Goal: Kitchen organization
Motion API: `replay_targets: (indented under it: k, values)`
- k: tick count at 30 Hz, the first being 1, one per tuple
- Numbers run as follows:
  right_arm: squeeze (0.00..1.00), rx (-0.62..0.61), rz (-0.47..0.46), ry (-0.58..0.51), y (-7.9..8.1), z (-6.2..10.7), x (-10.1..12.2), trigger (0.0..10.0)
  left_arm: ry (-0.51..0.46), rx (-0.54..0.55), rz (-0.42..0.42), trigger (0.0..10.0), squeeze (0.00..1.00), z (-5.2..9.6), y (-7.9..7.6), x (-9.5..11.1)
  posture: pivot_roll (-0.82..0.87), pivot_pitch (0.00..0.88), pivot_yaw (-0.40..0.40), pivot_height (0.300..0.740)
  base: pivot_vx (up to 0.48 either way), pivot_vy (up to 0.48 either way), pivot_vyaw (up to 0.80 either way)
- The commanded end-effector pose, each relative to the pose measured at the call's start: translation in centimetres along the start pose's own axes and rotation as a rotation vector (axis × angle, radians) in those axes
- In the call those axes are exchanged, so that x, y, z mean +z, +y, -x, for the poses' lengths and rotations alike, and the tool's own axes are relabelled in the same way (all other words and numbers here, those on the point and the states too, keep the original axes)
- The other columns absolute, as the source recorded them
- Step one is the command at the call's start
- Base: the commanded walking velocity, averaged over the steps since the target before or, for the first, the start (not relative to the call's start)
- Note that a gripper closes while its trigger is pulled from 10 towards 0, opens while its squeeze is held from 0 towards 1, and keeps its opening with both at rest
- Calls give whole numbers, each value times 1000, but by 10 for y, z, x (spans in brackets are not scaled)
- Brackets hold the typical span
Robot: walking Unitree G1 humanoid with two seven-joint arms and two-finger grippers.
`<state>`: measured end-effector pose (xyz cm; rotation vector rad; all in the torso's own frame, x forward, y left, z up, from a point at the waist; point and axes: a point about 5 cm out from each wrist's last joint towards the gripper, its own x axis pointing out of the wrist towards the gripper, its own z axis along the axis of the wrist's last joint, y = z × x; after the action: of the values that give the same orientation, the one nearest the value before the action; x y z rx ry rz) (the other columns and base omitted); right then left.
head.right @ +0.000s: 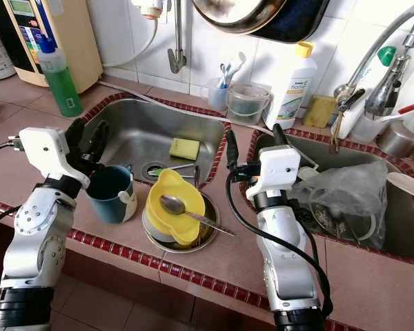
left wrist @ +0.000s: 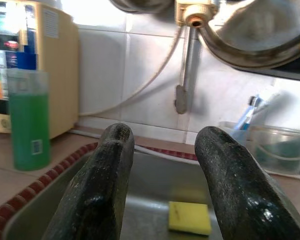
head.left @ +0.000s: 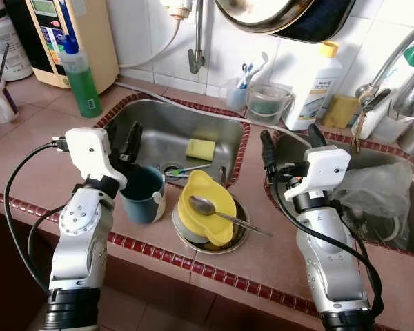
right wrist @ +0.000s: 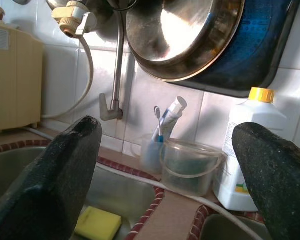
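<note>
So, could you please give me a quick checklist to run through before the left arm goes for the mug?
1. Left gripper open: ok, jaws apart in the wrist view.
2. Left gripper near the mug: ok, it hangs just above the mug's far rim.
3. Mug upright and free: ok, it stands on the counter just clear of the steel bowl.
4. Mug empty: cannot tell, its inside is dark.
5. Neighbours stable: not ok, a spoon lies loose on the yellow bowl stacked in the steel bowl beside the mug.
6. Right gripper out of the way: ok, open, above the strip between the sinks.
</note>
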<state>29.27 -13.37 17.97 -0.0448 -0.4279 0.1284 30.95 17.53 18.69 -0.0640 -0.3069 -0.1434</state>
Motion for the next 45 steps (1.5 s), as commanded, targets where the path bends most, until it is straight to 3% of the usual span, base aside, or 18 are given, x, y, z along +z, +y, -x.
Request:
replay_targets:
  k: [1,7,12,28,45]
  values:
    - [0,-6,2,8,-1,2,-3,10000,-1,-7,-18,10000,0,2,-2,4,60,0,-49,740,0,0,0]
    - [0,-4,-5,15,-2,1,-5,10000,22,-10,-57,10000,0,4,-5,1,67,0,-53,740,0,0,0]
    - [0,4,-25,21,3,-1,-5,10000,43,32,-20,10000,0,4,-1,0,68,0,-50,740,0,0,0]
    - [0,11,-27,27,4,-4,-8,10000,39,59,-49,10000,0,-1,1,6,74,0,-52,740,0,0,0]
    - [0,9,-38,28,6,-4,-9,10000,49,63,-56,10000,0,-2,1,7,78,0,-45,740,-291,0,0]
